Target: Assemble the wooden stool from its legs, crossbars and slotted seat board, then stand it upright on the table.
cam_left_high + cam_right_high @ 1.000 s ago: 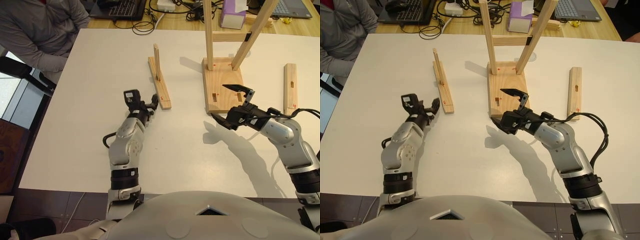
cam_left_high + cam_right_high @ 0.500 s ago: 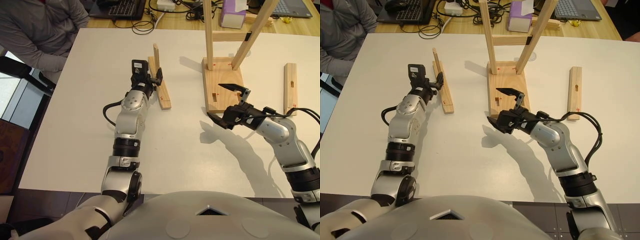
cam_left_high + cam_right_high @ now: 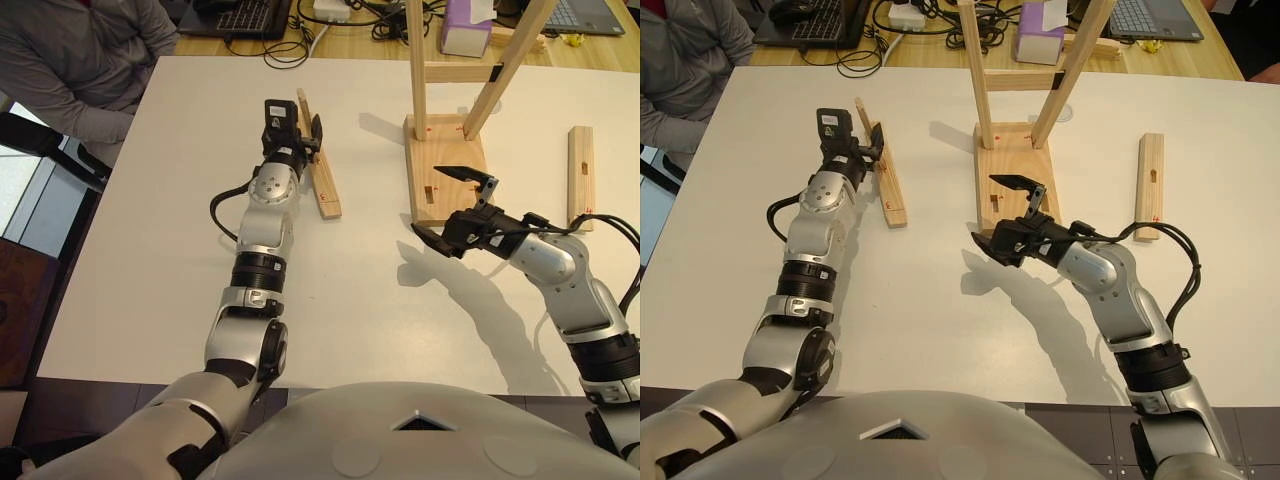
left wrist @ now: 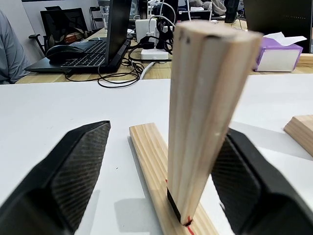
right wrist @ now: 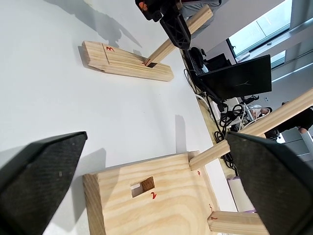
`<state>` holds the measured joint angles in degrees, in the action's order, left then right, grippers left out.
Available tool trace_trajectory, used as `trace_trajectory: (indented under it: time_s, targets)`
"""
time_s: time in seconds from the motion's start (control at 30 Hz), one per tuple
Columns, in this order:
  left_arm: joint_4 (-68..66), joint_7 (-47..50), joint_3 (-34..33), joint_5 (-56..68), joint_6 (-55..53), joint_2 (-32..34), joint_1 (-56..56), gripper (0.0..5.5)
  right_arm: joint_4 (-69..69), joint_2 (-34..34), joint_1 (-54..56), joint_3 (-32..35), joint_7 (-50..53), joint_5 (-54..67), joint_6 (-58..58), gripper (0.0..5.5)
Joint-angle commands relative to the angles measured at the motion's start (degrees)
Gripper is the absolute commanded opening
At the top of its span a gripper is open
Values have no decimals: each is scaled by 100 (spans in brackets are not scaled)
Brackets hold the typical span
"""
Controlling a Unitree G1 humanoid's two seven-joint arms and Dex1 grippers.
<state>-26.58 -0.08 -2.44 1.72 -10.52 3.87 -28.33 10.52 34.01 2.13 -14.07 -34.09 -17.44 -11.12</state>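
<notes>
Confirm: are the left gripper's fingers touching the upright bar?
Cannot tell. Left wrist view: one finger clears the upright bar; the other meets its edge.

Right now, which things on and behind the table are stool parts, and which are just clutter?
Job:
seat board with two legs standing in it
slotted crossbar holding an upright piece
loose slotted bar

Lying about:
purple tissue box
laptop
cables

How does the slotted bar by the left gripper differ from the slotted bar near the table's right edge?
The left slotted bar carries an upright stick in its slot; the right slotted bar has an empty slot. The open left gripper straddles the left bar's stick; nothing touches the right bar. Both are pale wood, lying flat on the white table.
</notes>
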Motion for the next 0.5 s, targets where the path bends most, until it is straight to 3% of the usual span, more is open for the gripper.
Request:
trace_trajectory:
  time_s: [0.03, 0.2, 0.37, 0.5]
  targets:
    - [-220, -43, -10, -9, -11, -12, -125, 345, 41, -19, -5, -6, 46, -61, 45, 540]
    - [-45, -192, 140, -23, -277, -83, 146, 345, 43, 3, -17, -32, 42, -69, 52, 540]
    - [1984, -170, 320, -47, -783, -132, 1317, 345, 120, -166, 4, -24, 39, 147, 265, 540]
    - [2760, -326, 375, 97, -1475, -106, 2111, 345, 150, -143, 68, 96, 26, 246, 373, 540]
